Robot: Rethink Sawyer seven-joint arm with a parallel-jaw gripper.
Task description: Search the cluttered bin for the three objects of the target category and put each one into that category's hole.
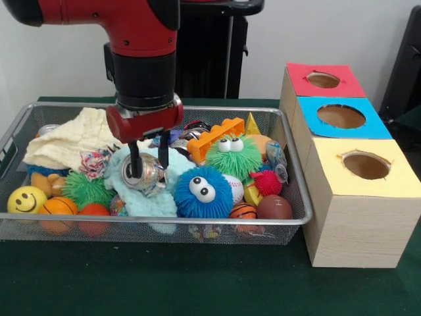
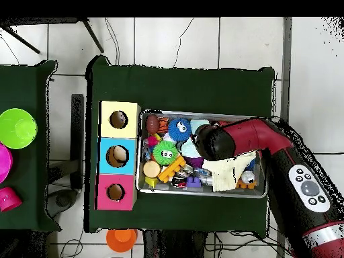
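Hand down in bin, spread around shiny can; printed bundle unpicked; yellow hole looks empty.

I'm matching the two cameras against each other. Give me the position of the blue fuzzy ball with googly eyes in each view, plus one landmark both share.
Front view: the blue fuzzy ball with googly eyes sits at the silver wire mesh bin's near edge, right of centre.
Overhead view: the same ball lies by the bin's top rim, towards the left end.
Shared landmark: the yellow-ringed hole in the pale wooden box, the box end nearest the ball.
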